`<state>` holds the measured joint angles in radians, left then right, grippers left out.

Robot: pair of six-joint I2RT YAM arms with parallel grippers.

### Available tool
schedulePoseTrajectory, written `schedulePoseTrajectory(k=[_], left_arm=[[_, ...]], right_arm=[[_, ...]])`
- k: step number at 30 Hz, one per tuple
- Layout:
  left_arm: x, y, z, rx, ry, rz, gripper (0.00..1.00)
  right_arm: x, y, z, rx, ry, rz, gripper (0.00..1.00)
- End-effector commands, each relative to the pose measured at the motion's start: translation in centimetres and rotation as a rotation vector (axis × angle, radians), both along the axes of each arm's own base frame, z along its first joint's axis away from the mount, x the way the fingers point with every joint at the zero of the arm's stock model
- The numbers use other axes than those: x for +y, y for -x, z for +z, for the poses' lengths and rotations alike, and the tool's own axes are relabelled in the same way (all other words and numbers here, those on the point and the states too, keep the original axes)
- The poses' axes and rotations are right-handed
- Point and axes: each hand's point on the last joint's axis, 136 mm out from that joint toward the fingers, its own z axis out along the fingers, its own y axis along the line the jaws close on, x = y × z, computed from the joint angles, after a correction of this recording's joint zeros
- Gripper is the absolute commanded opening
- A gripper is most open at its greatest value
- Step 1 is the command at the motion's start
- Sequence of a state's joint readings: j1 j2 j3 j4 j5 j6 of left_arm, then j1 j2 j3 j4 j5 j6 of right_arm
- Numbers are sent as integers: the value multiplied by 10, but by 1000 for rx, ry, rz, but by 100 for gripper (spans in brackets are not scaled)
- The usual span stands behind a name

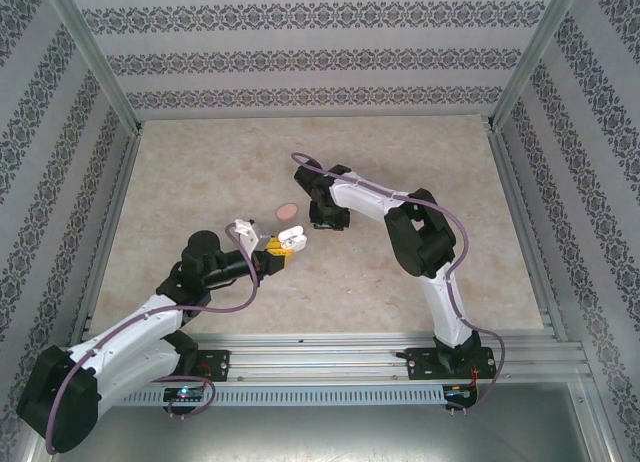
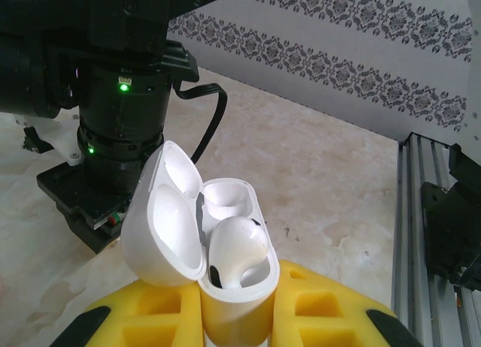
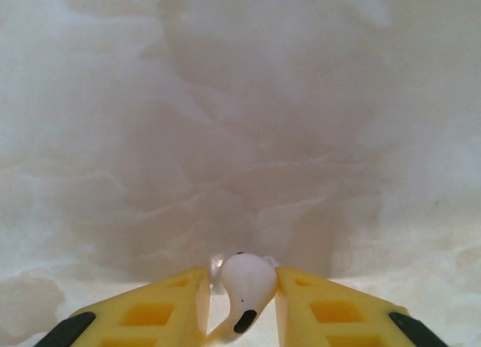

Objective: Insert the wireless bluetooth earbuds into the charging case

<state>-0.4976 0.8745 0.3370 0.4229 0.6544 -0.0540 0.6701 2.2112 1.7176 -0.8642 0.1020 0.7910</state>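
Observation:
My left gripper [image 2: 237,288] is shut on the white charging case [image 2: 233,313] and holds it upright between yellow fingers [image 2: 331,306]. The lid [image 2: 161,227] is swung open to the left. One white earbud [image 2: 239,245] sits in the near socket, and the far socket [image 2: 225,200] is empty. In the top view the left gripper [image 1: 283,246] and the case [image 1: 290,238] are at table centre. Just right of them my right gripper [image 1: 326,222] points down at the table. Its yellow fingers [image 3: 161,311] are closing on another white earbud [image 3: 245,281], stem downward, low over the marble tabletop.
A small pink rounded item [image 1: 288,211] lies on the table just behind the case and left of the right gripper. The right arm's black wrist [image 2: 113,114] stands close behind the open lid. Aluminium rails [image 1: 400,354] run along the near edge.

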Motion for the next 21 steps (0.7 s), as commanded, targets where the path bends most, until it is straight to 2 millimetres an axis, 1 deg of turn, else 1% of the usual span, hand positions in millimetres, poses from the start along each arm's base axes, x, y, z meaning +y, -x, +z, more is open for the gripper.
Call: schedulePoseTrajectory(k=[1,6,10,17,21], left_arm=[[-3,8,14,-31,32,-31,4],[3,8,13,-37,15,-4,4],[5,6,13,-42,6,14,4],[1,1,18,-46,14,9,4],[-1,0,25,-51,27,-1,4]], right_arm=[[7,3,0,-30,17,1,25],[9,10,3,-60,10,20,21],[7,12,17,-102,7,39,19],[11,14,62,-225,-67,80,16],[13,21,102,-315,-93,133,15]])
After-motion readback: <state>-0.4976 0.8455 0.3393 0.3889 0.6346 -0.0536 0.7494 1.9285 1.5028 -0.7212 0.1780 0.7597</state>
